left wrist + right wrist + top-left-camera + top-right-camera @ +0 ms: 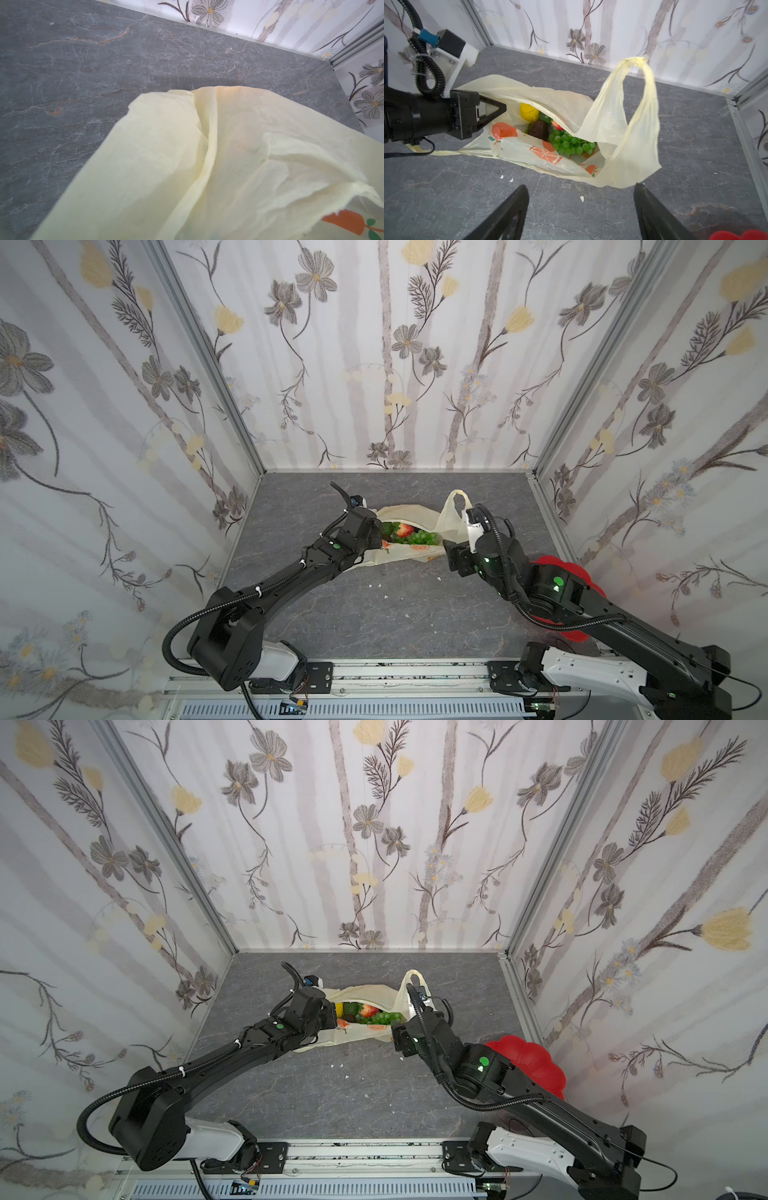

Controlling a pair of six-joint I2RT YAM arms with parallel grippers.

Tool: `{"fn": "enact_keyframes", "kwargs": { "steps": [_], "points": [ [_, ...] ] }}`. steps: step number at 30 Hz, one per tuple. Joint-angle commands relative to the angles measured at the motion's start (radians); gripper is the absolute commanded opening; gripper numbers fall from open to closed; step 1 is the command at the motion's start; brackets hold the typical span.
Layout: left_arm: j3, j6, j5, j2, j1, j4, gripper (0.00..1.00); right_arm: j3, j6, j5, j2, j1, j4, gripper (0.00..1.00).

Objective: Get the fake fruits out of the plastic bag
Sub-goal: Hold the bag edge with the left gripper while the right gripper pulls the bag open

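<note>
– Toward the back of the grey table (446,197), what is lying there?
– The plastic bag (571,99), on its side, with its mouth open toward the robot. One handle loop (640,68) stands up at the end nearer the right arm. A flattened strip of the bag trails on the table beneath the left arm.
– And the fruit?
– All of it is inside. A lemon (528,112) sits deepest, with a blackish-brown fruit (538,129) in front of it. A strawberry (557,125) is half hidden beside that. A grape bunch (569,143) lies nearest the mouth, on the lower sheet.
– The left gripper (502,109)?
– Its fingers are pressed together to a point, tucked under the bag's upper rim and holding that sheet above the fruit. Pale-yellow film fills much of the left wrist view.
– The right gripper (580,187)?
– Its fingers are spread wide with nothing between them, over bare table just in front of the standing handle. Whether a fingertip touches the film, I cannot tell.
– Anything else?
– A red flower-shaped dish (528,1065) lies by the right arm, well apart from the bag. White crumbs (501,177) lie on the table in front of the bag.
</note>
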Motion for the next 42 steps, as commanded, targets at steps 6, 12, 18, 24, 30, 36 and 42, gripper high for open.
{"fn": "enact_keyframes", "kwargs": {
  "steps": [6, 12, 18, 24, 30, 36, 42],
  "points": [
    [-0.015, 0.01, -0.012, -0.006, -0.001, 0.027, 0.0, 0.061, -0.043, 0.036, 0.26, -0.038, 0.064, 0.81],
    [-0.027, 0.021, -0.017, -0.012, 0.0, 0.031, 0.0, 0.145, -0.09, 0.128, 0.495, -0.089, 0.008, 0.84],
    [-0.038, 0.024, -0.01, -0.018, -0.001, 0.038, 0.0, 0.218, -0.113, 0.202, 0.657, -0.117, -0.019, 0.88],
    [-0.056, 0.042, 0.005, -0.04, 0.001, 0.044, 0.0, 0.281, -0.092, 0.251, 0.73, -0.213, 0.002, 0.94],
    [-0.13, 0.047, 0.009, -0.103, 0.0, 0.106, 0.0, 0.362, -0.102, 0.168, 0.802, -0.298, 0.05, 0.89],
    [-0.193, 0.066, -0.001, -0.135, 0.003, 0.136, 0.0, 0.416, -0.097, 0.086, 0.849, -0.359, 0.061, 0.63],
    [-0.267, 0.068, 0.028, -0.227, 0.081, 0.169, 0.0, 0.287, -0.089, -0.139, 0.692, -0.445, 0.188, 0.23]
  ]
}}
